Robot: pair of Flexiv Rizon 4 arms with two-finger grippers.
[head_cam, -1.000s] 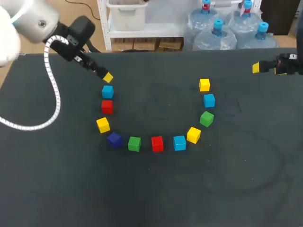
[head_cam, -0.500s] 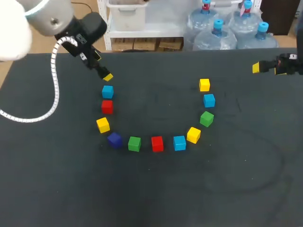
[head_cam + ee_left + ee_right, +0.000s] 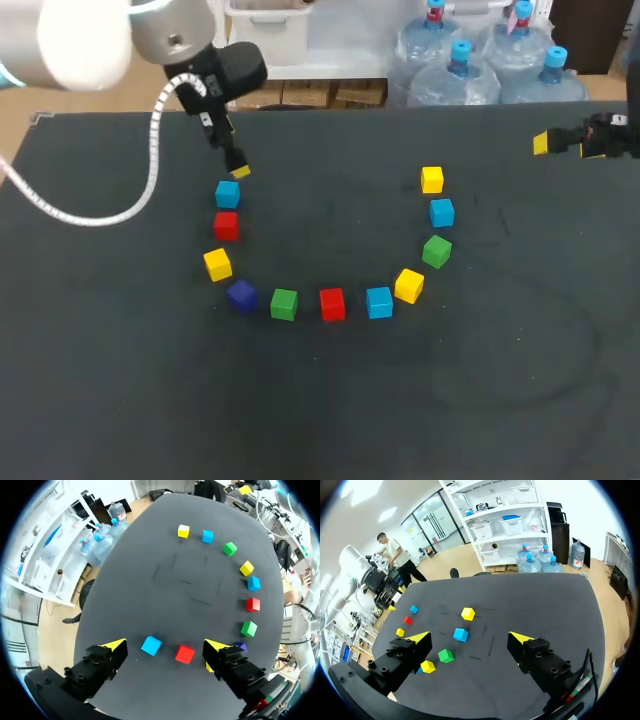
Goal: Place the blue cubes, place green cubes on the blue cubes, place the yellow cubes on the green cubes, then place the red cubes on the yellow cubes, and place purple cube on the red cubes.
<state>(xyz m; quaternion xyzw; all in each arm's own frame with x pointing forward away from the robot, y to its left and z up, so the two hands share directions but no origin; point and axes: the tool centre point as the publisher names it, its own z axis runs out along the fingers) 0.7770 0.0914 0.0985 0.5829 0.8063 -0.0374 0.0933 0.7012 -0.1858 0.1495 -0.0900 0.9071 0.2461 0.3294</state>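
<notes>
Behind left gripper's [image 3: 165, 645] finger, purple cube [image 3: 241, 646] and one yellow cube [image 3: 207, 668] show slivers only. Head view's edge cuts off right arm [image 3: 612, 135].

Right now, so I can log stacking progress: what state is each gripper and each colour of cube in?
left gripper: open, empty
right gripper: open, empty
blue cubes: loose, unstacked
green cubes: loose, unstacked
yellow cubes: loose, unstacked
red cubes: loose, unstacked
purple cube: loose, unstacked

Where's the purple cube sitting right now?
In the head view the purple cube lies on the left side, at the near bend of the curved row, between a yellow cube and a green cube.
</notes>
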